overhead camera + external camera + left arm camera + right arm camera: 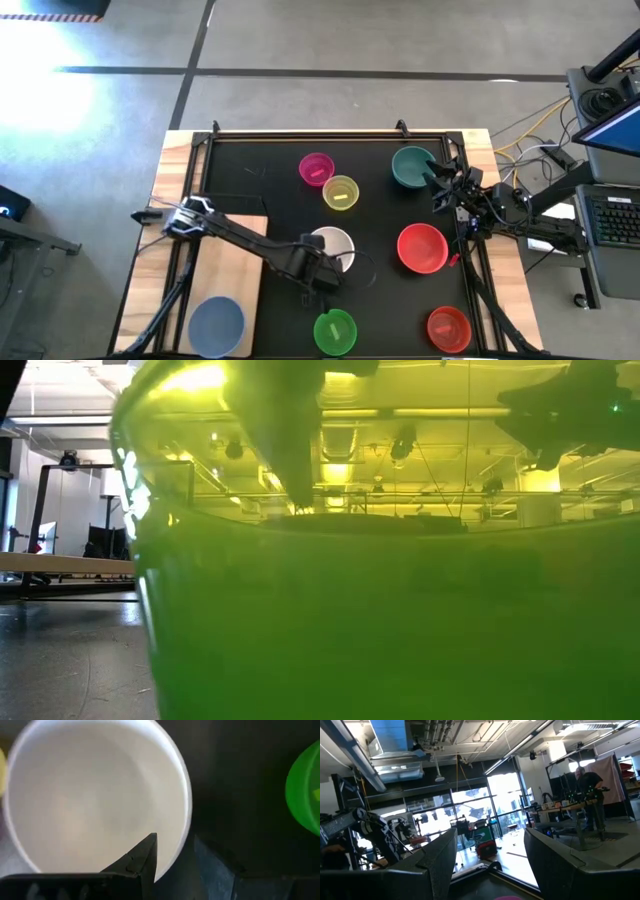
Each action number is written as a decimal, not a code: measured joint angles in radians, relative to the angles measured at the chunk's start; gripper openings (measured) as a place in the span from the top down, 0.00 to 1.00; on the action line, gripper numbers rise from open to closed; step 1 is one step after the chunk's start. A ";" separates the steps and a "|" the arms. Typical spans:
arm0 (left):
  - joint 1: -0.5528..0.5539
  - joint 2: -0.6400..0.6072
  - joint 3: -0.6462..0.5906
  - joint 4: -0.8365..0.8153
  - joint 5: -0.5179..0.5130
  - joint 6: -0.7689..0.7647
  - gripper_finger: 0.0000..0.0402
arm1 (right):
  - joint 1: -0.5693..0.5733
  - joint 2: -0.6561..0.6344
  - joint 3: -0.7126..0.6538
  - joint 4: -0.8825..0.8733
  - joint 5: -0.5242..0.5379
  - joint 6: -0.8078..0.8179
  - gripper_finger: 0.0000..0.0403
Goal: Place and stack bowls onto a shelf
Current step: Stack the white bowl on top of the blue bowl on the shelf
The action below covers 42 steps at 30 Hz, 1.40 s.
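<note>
We see the left gripper [325,268] lowered over the white bowl [336,245] near the middle of the black mat [270,165]. Its fingers stand apart with the near rim between them: one finger [142,857] sits inside the bowl, the other outside the wall. We judge this a rim pinch being set up, since a thin wall gives the fingers something to bite on; whether they press the plastic yet we cannot tell.

The right gripper [447,178] waits at the mat's far right side, just beside the teal bowl [410,166]. It points out level into the room and holds nothing, its fingers [437,855] parted.

The wooden shelf [235,265] lies at the table's front left corner, and one grey-blue bowl [216,325] already sits on it. The rest wait on the mat: a magenta bowl [316,168] touching a yellow bowl [341,192], a large red bowl [422,247], a smaller red bowl [449,327] and a bright green bowl [335,331] at the front edge. The green one fills the low view, so we learn little from it.

The mat covers a wooden table [175,150] on a grey concrete floor [300,40]. Beyond are large windows, ceiling ducts, workbenches and a person standing at a bench far off.
</note>
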 joint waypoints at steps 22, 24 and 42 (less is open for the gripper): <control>0.007 0.082 0.000 0.002 0.013 0.002 0.98 | 0.000 0.000 0.000 -0.001 0.000 0.000 0.46; 0.007 0.081 0.000 0.009 0.013 0.002 0.99 | 0.000 0.000 0.000 -0.001 0.000 0.000 0.46; -0.024 0.072 0.382 -0.288 -0.012 -0.232 1.00 | 0.000 0.000 0.000 -0.001 0.000 0.000 0.46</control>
